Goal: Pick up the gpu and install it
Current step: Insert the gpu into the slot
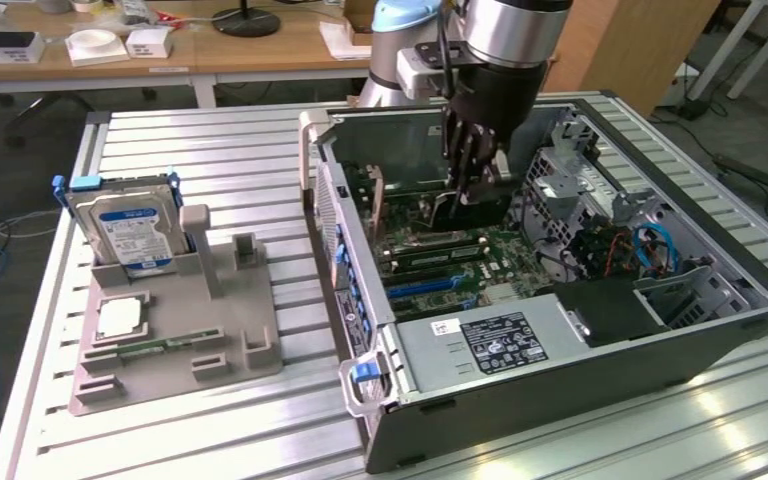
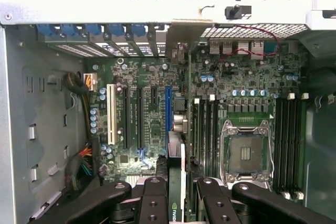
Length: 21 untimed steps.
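The gpu [image 1: 456,212] is a dark card held on edge inside the open computer case [image 1: 704,330], just above the motherboard [image 1: 458,265]. My gripper [image 1: 472,190] reaches down into the case and is shut on the card. In the wrist view the gpu [image 2: 175,179] appears edge-on between the black fingers [image 2: 153,203], running toward the rear slot brackets [image 2: 131,32]. It lines up beside the blue expansion slot [image 2: 168,106]. I cannot tell whether its lower edge touches the slot.
A hard drive [image 1: 127,232] stands in a grey fixture [image 1: 184,330] on the exterior view's left. Inside the case are the power supply [image 1: 491,345], an empty processor socket [image 2: 244,153], memory slots [image 2: 205,129] and cable bundles [image 2: 79,166]. The case walls close in around the arm.
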Each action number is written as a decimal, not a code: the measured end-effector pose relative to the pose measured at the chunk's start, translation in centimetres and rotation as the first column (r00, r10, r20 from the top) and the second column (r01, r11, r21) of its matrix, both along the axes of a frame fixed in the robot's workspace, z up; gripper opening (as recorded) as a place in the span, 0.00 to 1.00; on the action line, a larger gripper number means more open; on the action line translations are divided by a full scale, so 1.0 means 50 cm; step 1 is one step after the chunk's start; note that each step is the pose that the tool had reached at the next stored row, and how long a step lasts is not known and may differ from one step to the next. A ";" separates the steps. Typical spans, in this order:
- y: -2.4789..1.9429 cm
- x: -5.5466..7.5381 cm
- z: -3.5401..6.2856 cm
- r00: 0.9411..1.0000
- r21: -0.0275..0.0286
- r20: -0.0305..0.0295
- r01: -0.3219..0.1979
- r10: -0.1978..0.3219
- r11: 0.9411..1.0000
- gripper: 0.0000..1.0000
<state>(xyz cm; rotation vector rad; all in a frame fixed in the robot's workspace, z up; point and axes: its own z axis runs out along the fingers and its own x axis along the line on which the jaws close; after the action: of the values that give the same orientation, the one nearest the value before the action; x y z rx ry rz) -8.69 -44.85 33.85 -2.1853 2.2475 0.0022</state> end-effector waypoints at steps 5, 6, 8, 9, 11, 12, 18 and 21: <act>-0.0051 -0.001 -0.003 1.000 0.000 0.000 0.000 0.000 1.000 0.26; -0.0059 -0.002 -0.003 1.000 0.000 0.000 0.000 0.000 1.000 0.26; -0.0075 -0.002 -0.005 1.000 0.000 0.000 0.000 0.000 1.000 0.26; -0.0081 -0.003 -0.005 1.000 0.000 0.000 0.000 0.000 1.000 0.26; -0.0094 -0.004 -0.007 1.000 0.000 0.000 0.000 0.000 1.000 0.26; -0.0099 -0.005 -0.008 1.000 0.000 0.000 0.000 0.000 1.000 0.26; -0.0177 -0.006 -0.011 1.000 -0.001 0.000 0.000 0.000 1.000 0.26; -0.0215 -0.006 -0.013 1.000 -0.001 0.000 0.000 0.000 1.000 0.26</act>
<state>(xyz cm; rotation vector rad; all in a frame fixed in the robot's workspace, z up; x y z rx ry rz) -9.02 -45.92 33.21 -2.1859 2.2481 0.0008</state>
